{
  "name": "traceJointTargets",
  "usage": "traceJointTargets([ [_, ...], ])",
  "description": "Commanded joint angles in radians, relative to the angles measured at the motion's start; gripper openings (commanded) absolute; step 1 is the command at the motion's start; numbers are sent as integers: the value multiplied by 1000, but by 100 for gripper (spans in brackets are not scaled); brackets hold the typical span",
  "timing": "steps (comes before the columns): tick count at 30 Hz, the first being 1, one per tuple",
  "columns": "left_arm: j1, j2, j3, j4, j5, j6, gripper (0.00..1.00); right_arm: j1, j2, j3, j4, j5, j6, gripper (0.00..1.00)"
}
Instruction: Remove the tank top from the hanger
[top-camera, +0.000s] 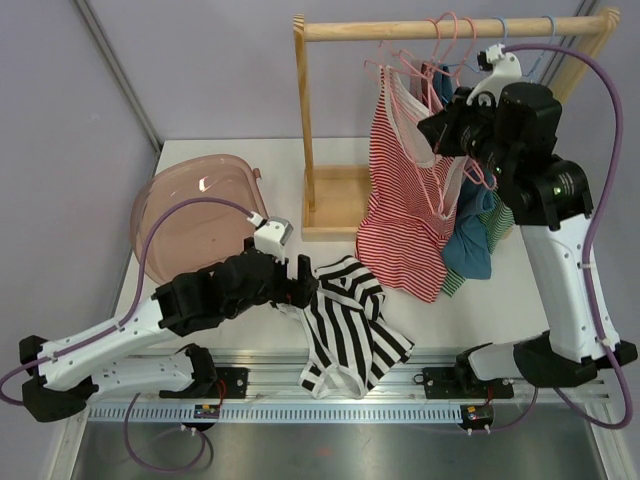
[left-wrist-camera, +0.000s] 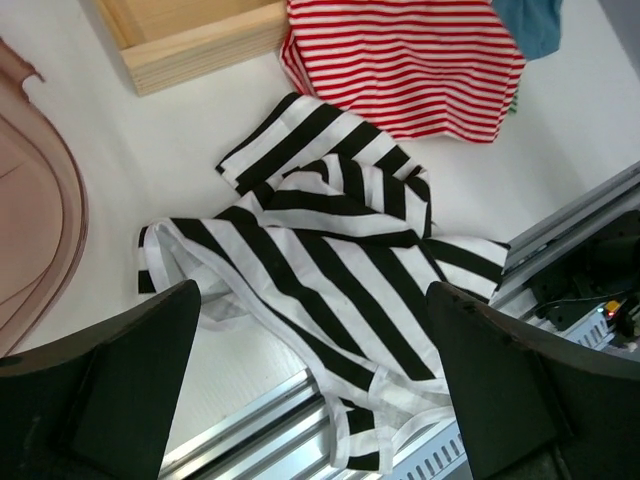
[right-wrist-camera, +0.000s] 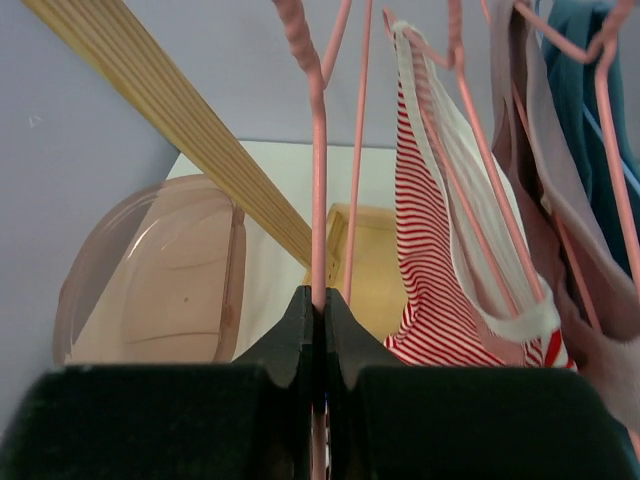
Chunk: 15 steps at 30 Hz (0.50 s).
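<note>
On white table: striped tank top | left fingers wide apart, empty | right fingers pinch pink hanger | lilac walls

One black-striped top, one red-striped top, one rack, one tub.

a robotics lab test bench is shown. two white-and-black jointed robot arms are bolted to a ribbed aluminium rail at the near edge of a plain white table, with thin purple cables run along them. the bench is closed in by bare lilac wall panels. few household things are seen — a pale wooden clothes rack stood on the table and hung with pink wire hangers, and a translucent pink plastic tub.
</note>
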Motion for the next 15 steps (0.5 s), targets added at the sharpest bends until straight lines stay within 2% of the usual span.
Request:
traceJointTargets([
  [1, -55, 22, 44, -67, -151, -36, 99, 45, 85, 173, -33, 67, -61, 0],
  [3, -83, 43, 54, -93, -193, -56, 99, 74, 168, 274, -66, 108, -79, 0],
  [9, -106, 79, 48, -76, -198, -67, 99, 106, 383, 522, -180, 222, -104, 0],
  [11, -115, 94, 50, -81, -207, -70, 99, 120, 410, 532, -194, 259, -101, 0],
  [15, -135, 112, 50, -72, -215, -71, 99, 132, 398, 451, -163, 285, -107, 0],
])
